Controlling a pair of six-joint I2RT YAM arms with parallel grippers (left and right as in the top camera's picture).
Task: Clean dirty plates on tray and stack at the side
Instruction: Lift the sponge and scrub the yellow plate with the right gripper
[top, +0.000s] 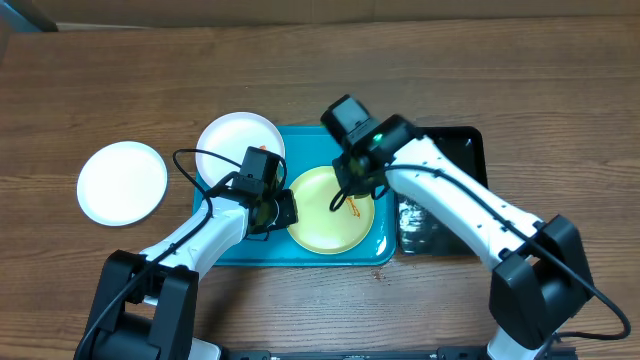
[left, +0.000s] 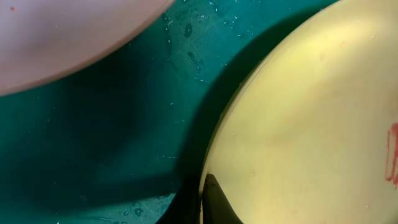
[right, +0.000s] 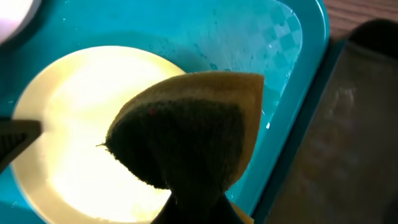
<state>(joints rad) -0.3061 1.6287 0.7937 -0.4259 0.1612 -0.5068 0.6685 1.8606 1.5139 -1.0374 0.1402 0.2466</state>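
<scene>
White and apparently clean, one plate (top: 122, 182) lies left of the tray (top: 310, 145); on the tray a smeared yellow plate (top: 325, 215) sits under the right gripper (top: 352, 188), which clamps a sponge (right: 193, 134), with another white plate (top: 232, 142) waiting beside it.

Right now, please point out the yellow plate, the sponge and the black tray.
yellow plate (top: 322, 226), overhead view, bare middle.
sponge (right: 183, 134), right wrist view, dark face.
black tray (top: 468, 142), overhead view, upper right corner.

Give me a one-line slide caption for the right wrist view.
Right gripper holds a sponge over the pale yellow plate on the blue tray, with the black tray alongside.
</scene>
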